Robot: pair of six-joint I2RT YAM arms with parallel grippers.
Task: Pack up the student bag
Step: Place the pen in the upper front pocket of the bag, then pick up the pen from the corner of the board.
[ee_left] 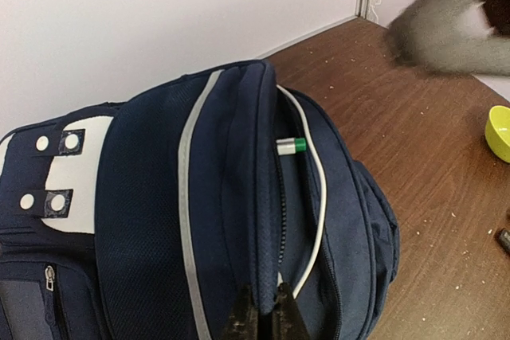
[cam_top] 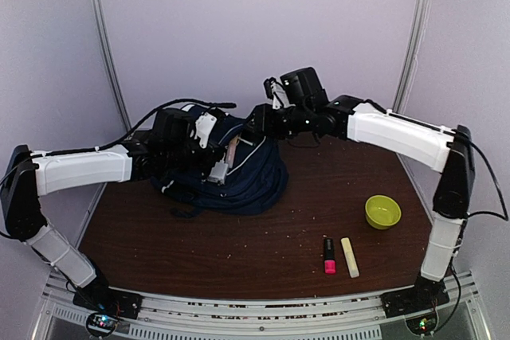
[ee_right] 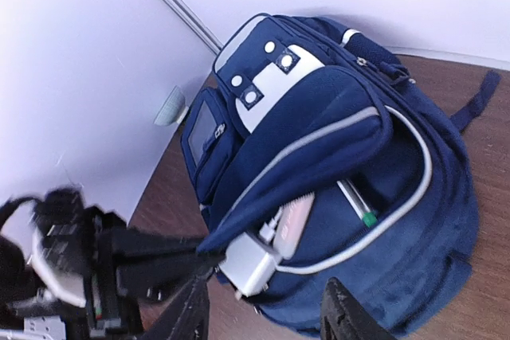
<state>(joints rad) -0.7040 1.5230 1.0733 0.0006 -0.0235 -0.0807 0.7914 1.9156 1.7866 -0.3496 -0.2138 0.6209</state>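
**Hold the pocket wide for the next item**

My left fingers (ee_left: 260,313) are clamped on the flap of the student bag (cam_top: 239,173), which lies at the back left of the bench (cam_top: 239,244). My right fingers (ee_right: 264,302) hang parted and empty above it. I should pull the flap taut so the pocket gapes. I count one bag, one green-capped pen (ee_left: 291,146) inside, one bowl (cam_top: 382,211), and two loose markers: a pink marker (cam_top: 328,255) and a yellow marker (cam_top: 350,257).

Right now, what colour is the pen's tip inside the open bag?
The pen's tip is green; left wrist view shows it best.
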